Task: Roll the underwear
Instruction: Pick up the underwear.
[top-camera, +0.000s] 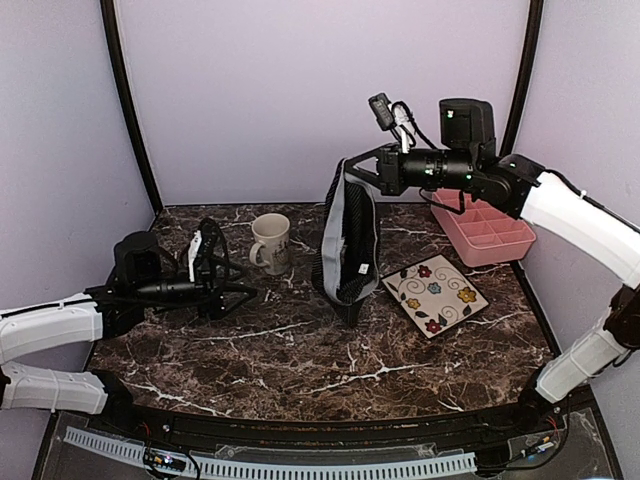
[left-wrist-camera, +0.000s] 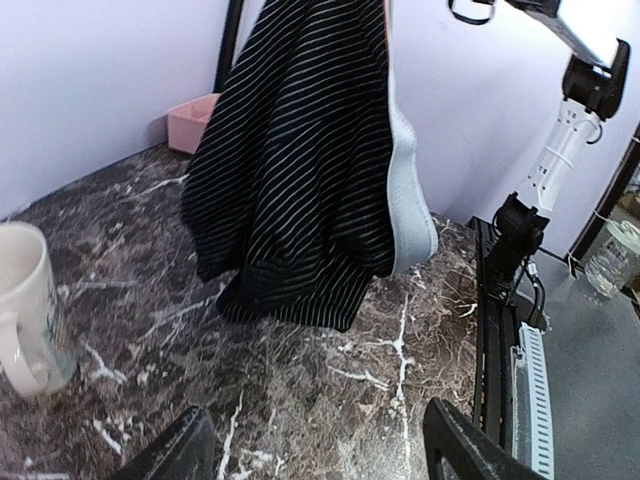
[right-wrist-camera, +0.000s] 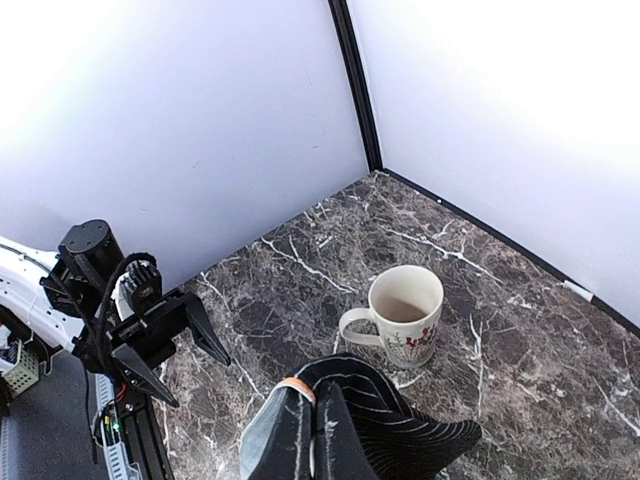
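The black ribbed underwear (top-camera: 345, 240) with its grey inner side hangs lengthwise over the middle of the table, its lower edge at or just above the marble. My right gripper (top-camera: 350, 168) is shut on its top edge, high above the table. In the right wrist view the shut fingers (right-wrist-camera: 300, 440) pinch the cloth (right-wrist-camera: 410, 430). The left wrist view shows the cloth (left-wrist-camera: 290, 170) hanging ahead. My left gripper (top-camera: 232, 275) is open and empty, well above the table to the left of the cloth; its jaws (left-wrist-camera: 320, 450) stand wide apart. No pink and white underwear shows.
A white flowered mug (top-camera: 270, 243) stands between my left gripper and the cloth, and shows in the right wrist view (right-wrist-camera: 405, 310). A flowered square plate (top-camera: 435, 293) lies right of the cloth. A pink compartment tray (top-camera: 485, 230) sits at the back right.
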